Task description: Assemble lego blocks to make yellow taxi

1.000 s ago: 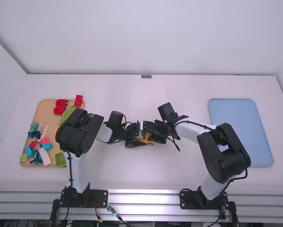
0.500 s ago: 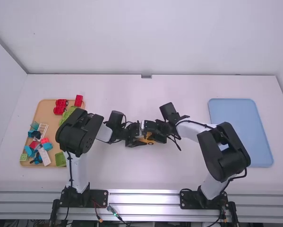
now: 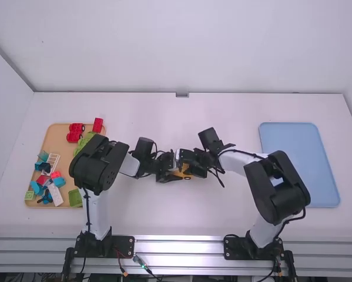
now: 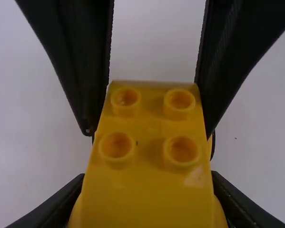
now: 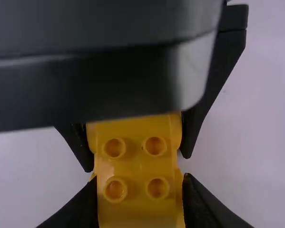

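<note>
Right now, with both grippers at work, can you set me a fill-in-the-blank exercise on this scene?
The piece between the fingers of the left gripper is coloured ____. In the left wrist view, ____ round studs show on it. The tan tray of loose blocks lies on the ____ arm's side. The other tray is coloured ____.

Missing words: yellow; four; left; blue.

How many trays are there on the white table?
2: in the high view, the tan tray lies at the left side, the blue tray at the right side.
</note>
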Motion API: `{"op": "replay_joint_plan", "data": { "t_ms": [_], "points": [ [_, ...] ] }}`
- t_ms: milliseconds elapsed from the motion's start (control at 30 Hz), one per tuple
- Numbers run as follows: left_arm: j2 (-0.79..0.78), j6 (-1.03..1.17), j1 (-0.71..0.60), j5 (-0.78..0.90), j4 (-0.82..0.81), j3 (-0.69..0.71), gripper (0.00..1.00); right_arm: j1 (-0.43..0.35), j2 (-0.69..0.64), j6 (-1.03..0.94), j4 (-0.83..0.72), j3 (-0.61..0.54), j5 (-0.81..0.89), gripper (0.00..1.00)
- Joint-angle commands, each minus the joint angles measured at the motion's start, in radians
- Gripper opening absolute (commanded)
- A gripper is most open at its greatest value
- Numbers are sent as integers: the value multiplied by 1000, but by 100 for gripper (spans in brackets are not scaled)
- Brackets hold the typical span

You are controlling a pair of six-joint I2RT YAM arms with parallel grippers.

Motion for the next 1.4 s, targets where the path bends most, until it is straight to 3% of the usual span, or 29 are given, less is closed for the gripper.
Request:
{"op": "replay_joint_plan", "data": {
  "t_ms": [0, 400, 567, 700, 833, 900, 933, 1067, 1233, 1367],
  "points": [
    [13, -3, -6, 3, -17, -7, 39, 0, 14, 5, 0, 6, 16, 43],
    [13, -3, -6, 2, -20, -7, 40, -17, 13, -30, 5, 12, -92, 49],
    [13, -3, -6, 3, -20, -7, 40, -44, 13, -64, 5, 12, -182, 58],
    [13, -3, -6, 3, -20, -7, 42, -72, 13, -87, 14, 12, -260, 71],
    [13, -3, -6, 3, -19, -6, 49, -110, -1, -88, 24, 11, -352, 86],
    [13, -3, -6, 3, -16, -7, 57, -137, -16, -84, 20, 11, -383, 99],
    [13, -3, -6, 3, -16, -7, 61, -143, -21, -77, 18, 11, -387, 99],
    [12, -5, -6, 2, -16, -6, 99, -194, -48, -108, -48, 11, -411, 99],
    [-31, -139, 23, -9, -24, -7, 99, -230, -45, -169, -76, -17, -469, 99],
    [-107, -99, 49, -7, -126, -7, 99, -243, -22, -129, 83, -94, -530, 99]
  ]
}}
